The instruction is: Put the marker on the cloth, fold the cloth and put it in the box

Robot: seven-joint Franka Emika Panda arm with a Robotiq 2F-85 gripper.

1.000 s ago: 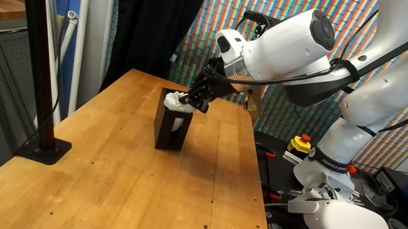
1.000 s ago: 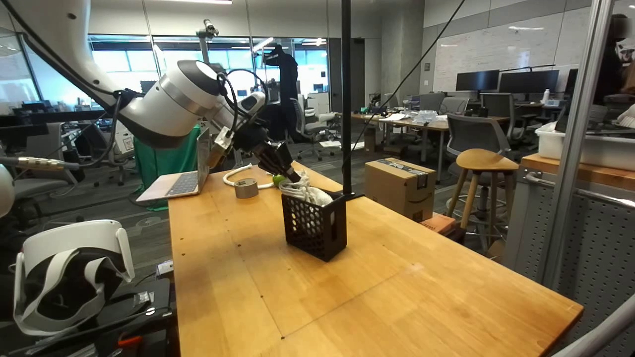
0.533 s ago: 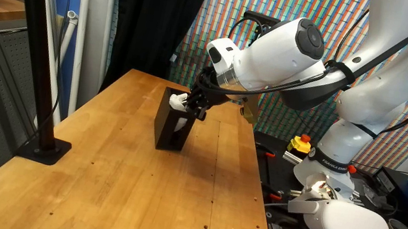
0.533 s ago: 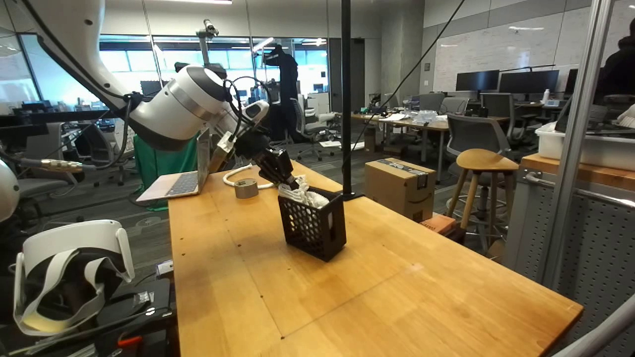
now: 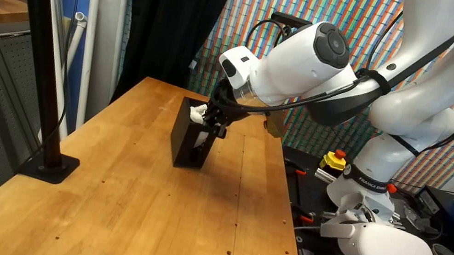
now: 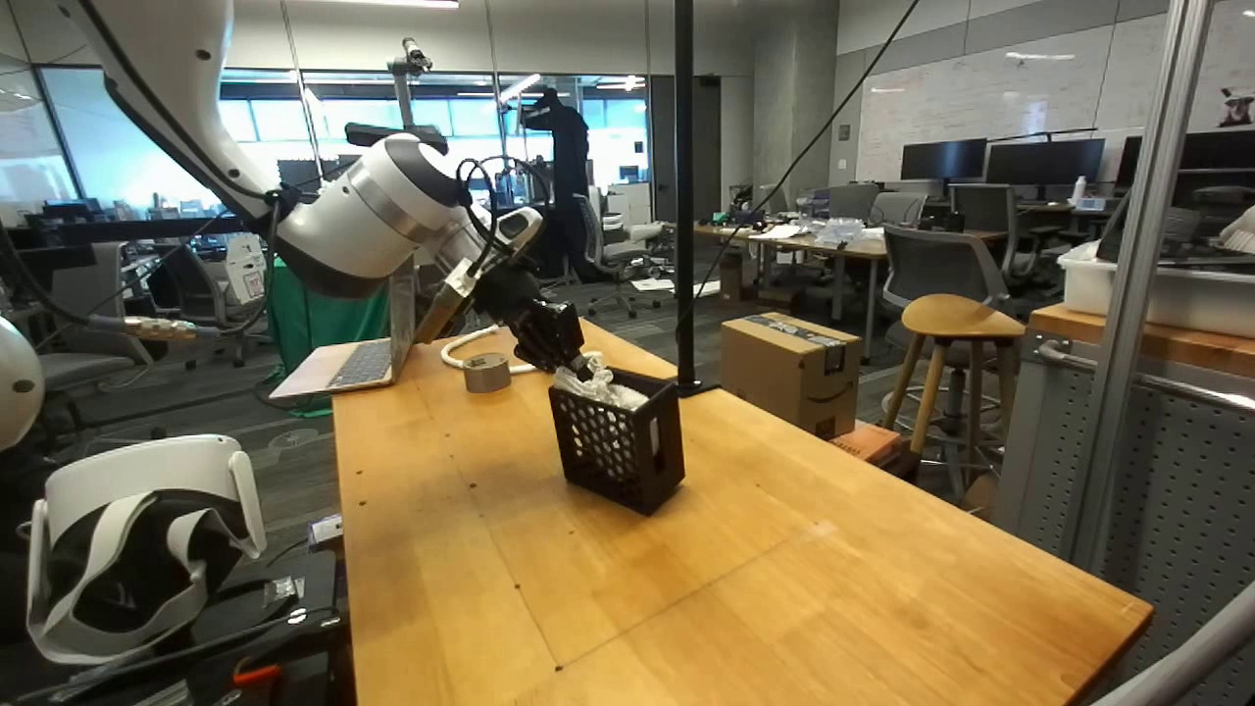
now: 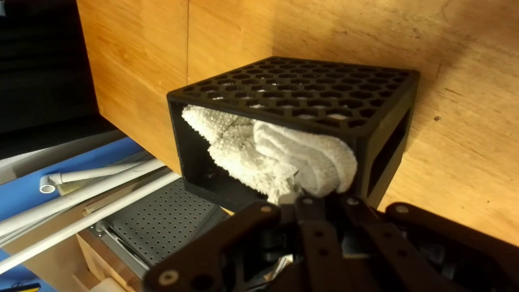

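The black box [image 5: 182, 138] stands on the wooden table, leaning slightly towards the arm; its honeycomb side shows in an exterior view [image 6: 637, 495]. Inside it lies the cream cloth [image 7: 243, 158], bunched, with rolled folds against one wall and some of it poking above the rim. My gripper [image 6: 582, 371] reaches down into the mouth of the box. In the wrist view the gripper [image 7: 330, 202] is shut, its fingertips against the cloth. Whether any cloth is pinched between them is hidden. The marker is hidden or out of view.
On the table behind the arm are a grey tape roll [image 6: 486, 373], a white cord [image 6: 449, 351] and an open laptop [image 6: 363, 363]. A black pole [image 6: 685, 245] rises at the table's edge near the box, its foot [image 5: 49, 167] on the tabletop.
My gripper has moved lower, and the cloth has sunk deeper into the box with it. The top of the box has tipped a little towards the arm.
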